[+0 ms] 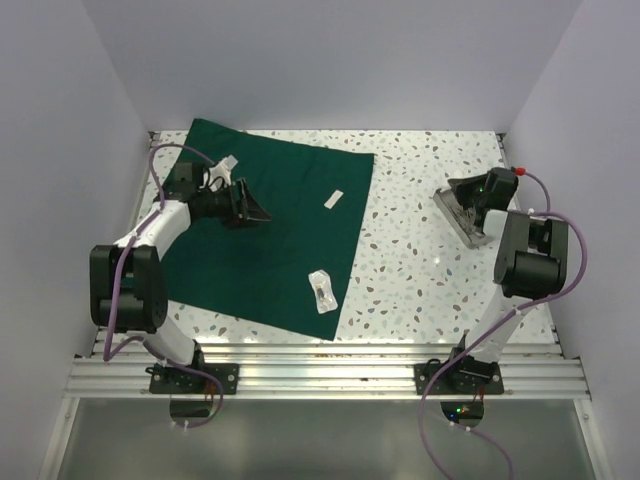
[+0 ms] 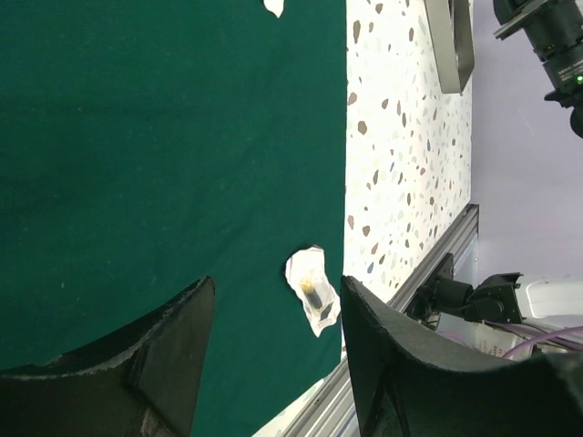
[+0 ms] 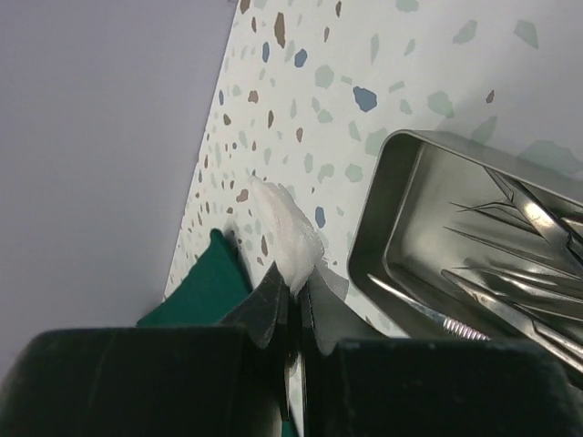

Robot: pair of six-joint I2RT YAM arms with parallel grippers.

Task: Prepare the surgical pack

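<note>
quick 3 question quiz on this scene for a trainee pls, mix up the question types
1. True or false: the tray sits on the drape.
2. Which gripper is open? A) left B) right C) both
3. Fill in: the steel instruments lie in the ____.

Key
1. False. The tray is on the bare table, right of the drape.
2. A. The left gripper is open above the drape, and the right gripper is shut on a white pad.
3. tray
</note>
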